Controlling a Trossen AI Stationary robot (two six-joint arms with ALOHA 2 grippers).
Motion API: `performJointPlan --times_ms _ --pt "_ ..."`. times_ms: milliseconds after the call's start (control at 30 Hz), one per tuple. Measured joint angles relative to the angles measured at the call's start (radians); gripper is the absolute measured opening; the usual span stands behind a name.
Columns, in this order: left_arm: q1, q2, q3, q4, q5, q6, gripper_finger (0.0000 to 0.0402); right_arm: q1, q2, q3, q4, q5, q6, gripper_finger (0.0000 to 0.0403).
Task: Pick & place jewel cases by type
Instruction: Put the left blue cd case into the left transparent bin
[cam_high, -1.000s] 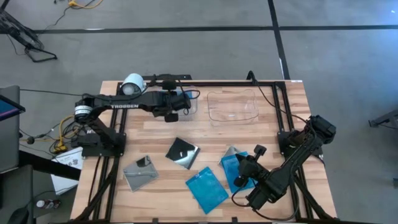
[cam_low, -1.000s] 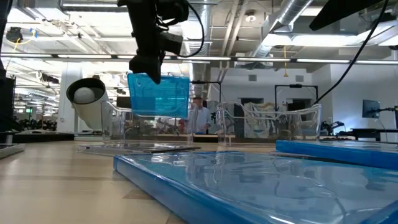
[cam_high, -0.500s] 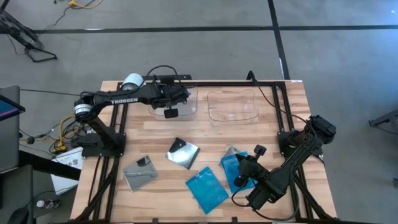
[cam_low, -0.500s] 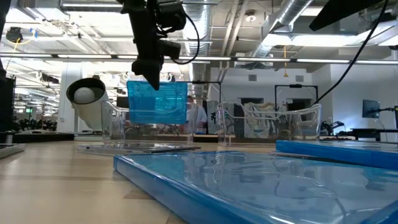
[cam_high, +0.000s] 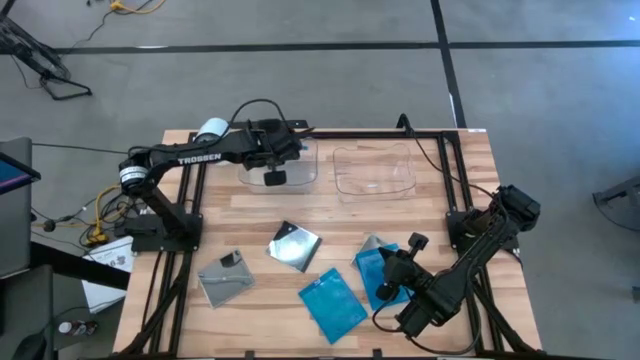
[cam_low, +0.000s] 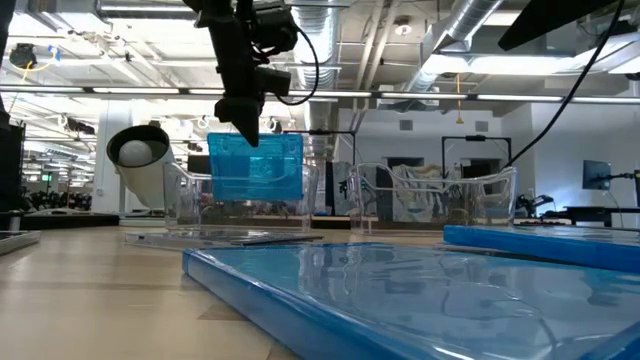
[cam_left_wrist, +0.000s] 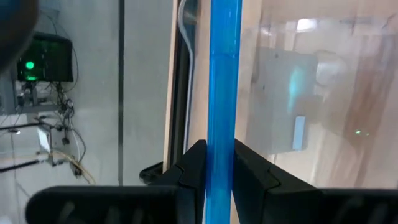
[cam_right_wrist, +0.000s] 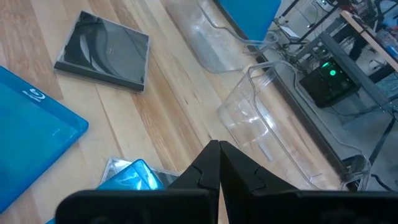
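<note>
Starting at your left, the white lamp (cam_high: 211, 130) sits at the far left corner of the wooden surface (cam_high: 330, 215). Beside it your left end effector (cam_high: 274, 172) hangs over the left of two clear trays (cam_high: 300, 170), its fingers (cam_left_wrist: 194, 171) clamped on one blue jewel case (cam_low: 255, 167) held upright on edge; the low view shows the case hanging inside the tray's walls, though you cannot tell whether its lower edge touches the tray floor.

The second clear tray (cam_high: 375, 170) stands just to the right of the first, along the far edge.

On the near half of the surface you have five more cases lying flat. One clear grey case (cam_high: 225, 277) lies nearest the left side. A second, darker case (cam_high: 294, 245) lies to its right, nearer the middle. One blue case (cam_high: 332, 303) lies near the front edge. Further right, another blue case (cam_high: 376, 272) lies partly over a clear case (cam_high: 372, 246), with only a corner of the clear one showing.

Your right end effector (cam_high: 392, 284) rests over that blue case at the right front, its fingers pressed together with nothing between them.
</note>
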Motion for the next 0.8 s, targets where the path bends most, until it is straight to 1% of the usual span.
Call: performJointPlan --times_ms 100,400,667,800 --pt "0.0 0.0 0.0 0.002 0.013 0.02 0.0049 0.0 0.0 0.0 0.0 0.0 0.0 0.0" --pt "0.0 0.0 -0.006 -0.002 -0.004 0.022 0.0049 0.0 0.0 0.0 0.003 0.0 0.0 0.0" --pt "-0.001 0.0 -0.127 0.013 0.004 0.022 0.0049 0.0 0.0 0.0 0.007 0.0 0.0 0.0" --pt "-0.001 0.001 -0.155 0.025 -0.019 0.017 0.0049 -0.001 0.0 0.0 0.007 0.0 -0.001 0.0"
